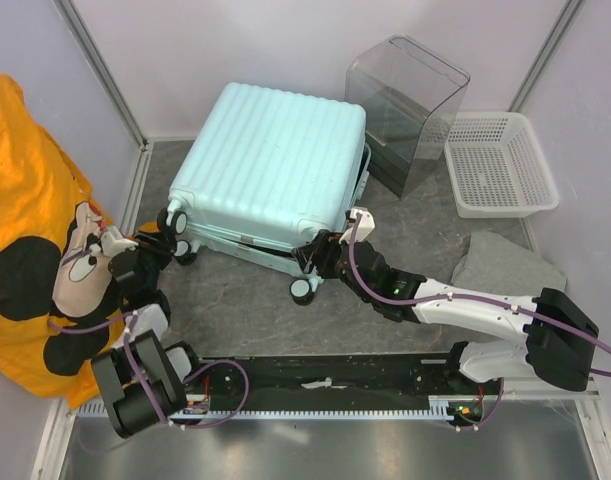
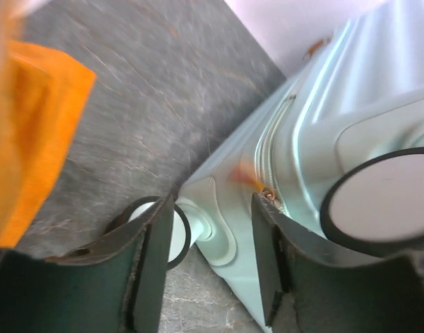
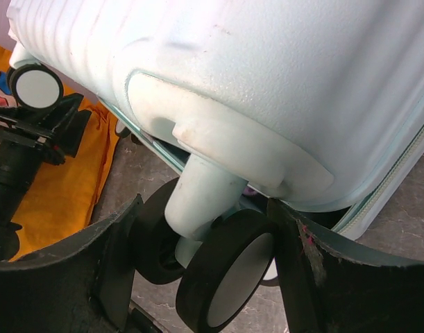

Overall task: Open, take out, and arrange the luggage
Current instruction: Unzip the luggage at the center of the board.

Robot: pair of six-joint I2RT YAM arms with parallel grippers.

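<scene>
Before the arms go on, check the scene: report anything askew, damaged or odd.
The luggage lies flat with its halves parted: the upper shell sits askew over the lower shell, a gap along the near edge. An orange-brown smudge marks the shell beside the zipper.

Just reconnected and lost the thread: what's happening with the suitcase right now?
Both arms are at the wheel end of the mint suitcase, which lies flat on the table with its lid down. The left hand is open at the near-left corner, its fingers either side of the lower shell's corner. The right hand is open too, straddling the near-right caster wheel; whether it presses on the wheel isn't clear. The case has not been swung open yet.
</scene>
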